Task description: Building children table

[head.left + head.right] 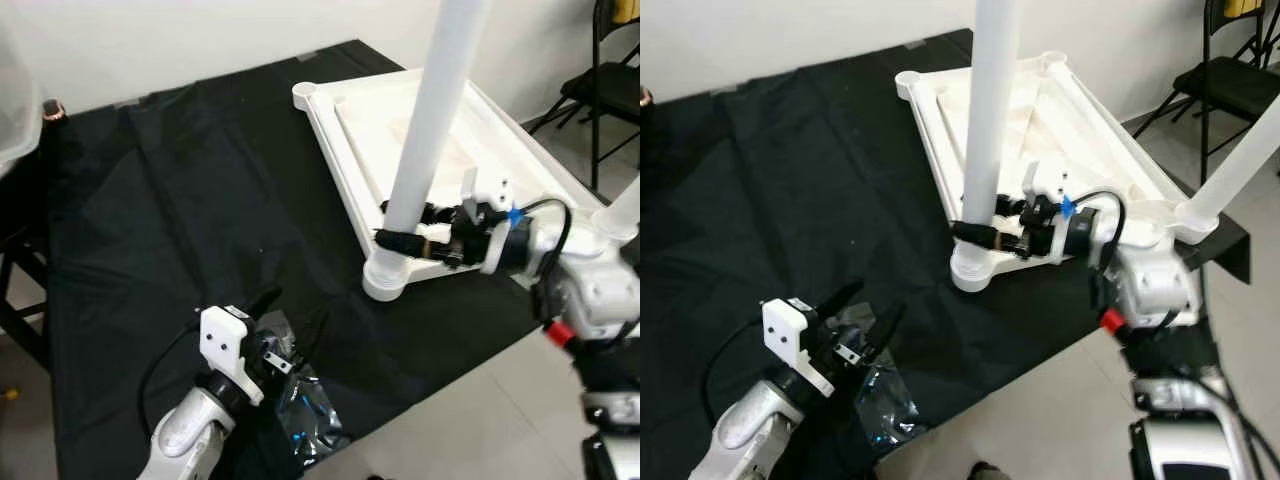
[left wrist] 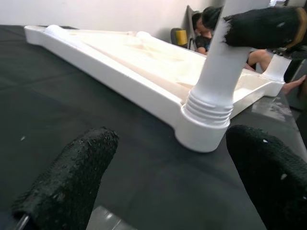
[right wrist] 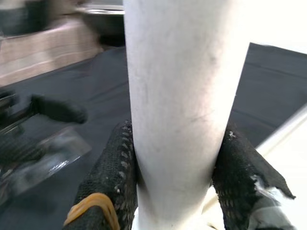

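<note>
A white children's tabletop (image 1: 340, 160) lies upside down on black cloth. A white table leg (image 1: 430, 110) stands upright in the corner socket (image 1: 385, 280) nearest me. My right gripper (image 1: 400, 225) is shut on that leg just above the socket; its fingers (image 3: 108, 167) press both sides of the leg (image 3: 177, 96). A second white leg (image 1: 1235, 170) stands in the right-hand corner. My left gripper (image 1: 865, 315) hovers open low over the cloth in front of the socket, with nothing between its fingers (image 2: 67, 184).
The black cloth (image 1: 180, 200) covers a low platform whose front edge runs near my left arm. A clear plastic bag (image 1: 310, 410) lies by the left gripper. A black folding chair (image 1: 600, 80) stands at the right. A seated person (image 2: 211, 28) is behind the tabletop.
</note>
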You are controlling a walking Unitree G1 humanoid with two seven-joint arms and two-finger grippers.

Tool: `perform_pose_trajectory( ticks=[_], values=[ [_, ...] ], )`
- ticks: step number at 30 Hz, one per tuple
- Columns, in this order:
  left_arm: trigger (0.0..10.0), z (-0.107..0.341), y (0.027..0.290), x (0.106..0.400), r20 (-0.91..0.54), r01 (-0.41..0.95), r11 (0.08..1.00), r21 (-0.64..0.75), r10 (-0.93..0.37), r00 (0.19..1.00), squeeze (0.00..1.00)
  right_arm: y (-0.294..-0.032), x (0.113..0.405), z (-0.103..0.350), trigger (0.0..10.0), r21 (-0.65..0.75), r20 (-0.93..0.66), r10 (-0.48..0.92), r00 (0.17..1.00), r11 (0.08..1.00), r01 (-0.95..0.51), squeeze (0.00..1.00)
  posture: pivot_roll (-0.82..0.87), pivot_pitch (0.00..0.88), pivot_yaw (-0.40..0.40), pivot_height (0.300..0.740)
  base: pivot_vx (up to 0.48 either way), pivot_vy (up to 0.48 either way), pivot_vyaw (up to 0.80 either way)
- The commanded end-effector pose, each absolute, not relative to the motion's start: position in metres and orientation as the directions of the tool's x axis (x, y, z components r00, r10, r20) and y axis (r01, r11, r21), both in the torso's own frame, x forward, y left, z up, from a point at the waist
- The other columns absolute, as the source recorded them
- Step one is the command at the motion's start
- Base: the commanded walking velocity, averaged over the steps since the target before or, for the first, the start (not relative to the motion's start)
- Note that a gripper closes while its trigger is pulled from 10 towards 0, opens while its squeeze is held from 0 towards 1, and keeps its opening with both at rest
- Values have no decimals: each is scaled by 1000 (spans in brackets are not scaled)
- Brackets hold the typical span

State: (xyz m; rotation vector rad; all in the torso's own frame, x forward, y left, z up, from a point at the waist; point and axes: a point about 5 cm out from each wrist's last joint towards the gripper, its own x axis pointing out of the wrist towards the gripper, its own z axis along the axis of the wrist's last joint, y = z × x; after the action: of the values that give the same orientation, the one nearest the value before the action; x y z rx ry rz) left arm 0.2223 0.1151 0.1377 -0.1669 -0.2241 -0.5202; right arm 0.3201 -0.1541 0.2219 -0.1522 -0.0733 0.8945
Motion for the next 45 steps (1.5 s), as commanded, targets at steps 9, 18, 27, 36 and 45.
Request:
perform_pose_trajectory(
  ticks=[9, 18, 27, 36, 45],
  values=[
    [10000, 138, 115, 224, 246, 521, 848, -96, -487, 838, 0, -115, 285, 145, 0, 12, -181, 378, 908, 924, -382, 0, 5, 211, 15, 740, 0, 0, 0],
    [10000, 136, 114, 227, 246, 521, 848, -95, -487, 838, 0, -104, 288, 161, 10000, -3, -149, 402, 903, 913, -407, 0, 2, 194, 3, 740, 0, 0, 0],
    [10000, 136, 112, 225, 245, 522, 848, -95, -488, 838, 0, -116, 311, 221, 10000, -124, 70, 662, 746, 748, -652, 1000, 9, 190, 0, 740, 0, 0, 0],
    [10000, 137, 112, 223, 246, 518, 850, -96, -484, 840, 0, -131, 322, 238, 10000, -338, -62, 834, 549, 500, -797, 0, 28, 208, 0, 740, 0, 0, 0],
    [10000, 137, 113, 221, 241, 514, 852, -94, -482, 842, 0, -138, 342, 252, 10000, -313, -73, 894, 441, 399, -862, 0, 46, 212, 0, 740, 0, 0, 0]
  ],
)
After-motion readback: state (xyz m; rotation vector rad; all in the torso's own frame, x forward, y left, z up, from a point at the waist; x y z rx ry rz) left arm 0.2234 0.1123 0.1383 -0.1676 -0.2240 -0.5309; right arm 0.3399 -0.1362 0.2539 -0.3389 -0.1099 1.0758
